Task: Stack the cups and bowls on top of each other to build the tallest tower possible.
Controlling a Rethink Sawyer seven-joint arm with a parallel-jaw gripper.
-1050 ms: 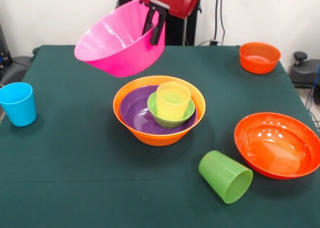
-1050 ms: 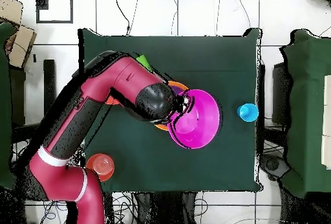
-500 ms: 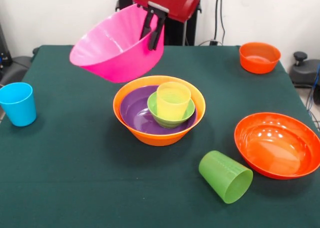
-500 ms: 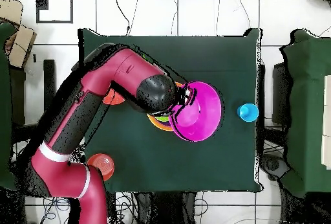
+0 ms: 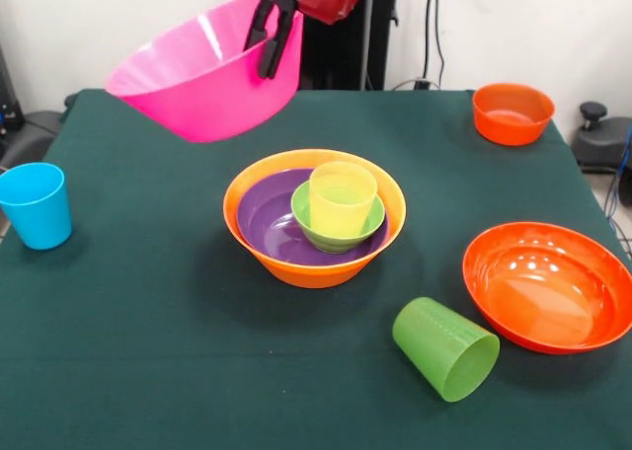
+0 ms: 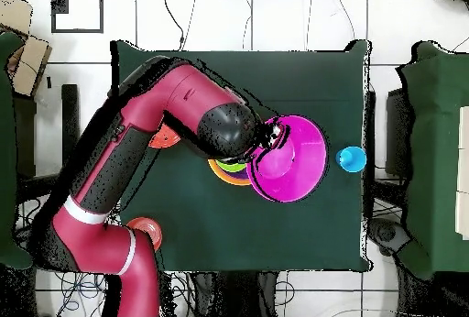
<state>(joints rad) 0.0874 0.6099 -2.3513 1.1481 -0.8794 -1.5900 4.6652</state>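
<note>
My gripper [image 5: 269, 55] is shut on the rim of the large pink bowl [image 5: 197, 75], one finger inside and one outside. The bowl hangs tilted in the air, up and to the left of the tower. The tower stands at the table's middle: a large orange bowl [image 5: 308, 264] holds a purple bowl [image 5: 265, 218], a small green bowl [image 5: 334, 239] and a yellow cup [image 5: 343, 197]. In the overhead view the pink bowl [image 6: 291, 159] and the gripper [image 6: 268, 139] cover most of the tower [image 6: 225, 172].
A blue cup [image 5: 36, 205] stands upright at the left edge. Near the front right a green cup [image 5: 444, 348] lies on its side. The wide red-orange bowl [image 5: 548, 287] sits at the right, and a small orange bowl [image 5: 512, 112] at the far right corner.
The gripper has carried the pink bowl up and to the left in the front view, away from above the tower. Nothing on the table has moved.
</note>
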